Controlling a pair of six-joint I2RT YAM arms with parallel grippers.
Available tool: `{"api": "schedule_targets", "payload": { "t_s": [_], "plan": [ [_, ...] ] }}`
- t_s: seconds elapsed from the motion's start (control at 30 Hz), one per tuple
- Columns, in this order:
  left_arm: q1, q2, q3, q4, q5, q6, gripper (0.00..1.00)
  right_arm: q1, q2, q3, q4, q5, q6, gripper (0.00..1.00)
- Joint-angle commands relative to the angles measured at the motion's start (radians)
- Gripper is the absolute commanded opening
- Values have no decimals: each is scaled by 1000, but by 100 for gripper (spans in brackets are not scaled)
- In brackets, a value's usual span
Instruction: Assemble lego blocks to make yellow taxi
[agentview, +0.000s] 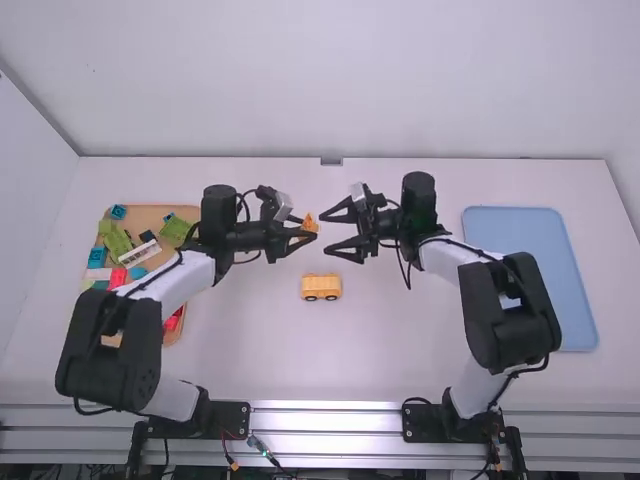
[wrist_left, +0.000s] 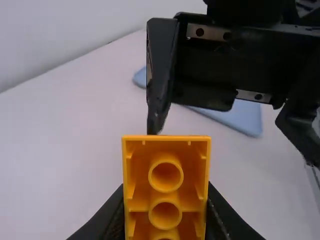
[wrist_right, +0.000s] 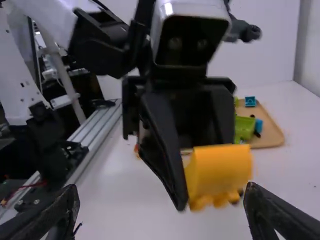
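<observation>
Leftward of the wheeled yellow block (agentview: 321, 284), well apart, the wooden tray (agentview: 146, 217) holds mixed bricks (agentview: 118, 241); the blue tray (agentview: 520, 226) lies well right of it. Beyond it, the left gripper (agentview: 308, 229) pinches a yellow brick (wrist_left: 166, 189), hollow underside facing its wrist camera; the right gripper's (agentview: 325, 235) fingers spread wide nearby. The wheeled yellow block's long axis runs left-right.

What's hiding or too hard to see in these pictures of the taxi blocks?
- High view: some of the wooden tray, covered by the left arm.
- High view: part of the blue tray, behind the right arm.
- High view: the wheeled yellow piece's far side, hidden by its own body.
- Left wrist view: one end of the left claw's yellow block, cut off by the bottom edge.
- Right wrist view: that block's fine details, blurred.
</observation>
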Motion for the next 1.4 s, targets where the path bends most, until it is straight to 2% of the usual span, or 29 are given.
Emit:
{"api": "schedule_targets", "payload": {
  "t_s": [0.0,0.17,0.33,0.5,0.6,0.7,1.03,1.37],
  "plan": [
    [-12,41,-5,48,108,-23,2,15,5,7,27,-42,97,81],
    [-11,70,-5,108,197,-9,2,15,5,8,29,-15,125,71],
    [-26,70,-5,107,226,39,2,23,5,8,19,20,129,69],
    [-53,70,-5,108,216,43,2,38,5,8,12,58,151,72],
    [-57,70,-5,114,217,42,2,40,5,8,14,64,150,64],
    [-56,70,-5,114,216,42,2,39,5,7,16,60,151,62],
    [-50,70,-5,114,167,39,2,7,5,7,11,29,145,66],
    [-51,70,-5,157,168,12,2,14,5,7,-8,23,111,60]
  ]
}}
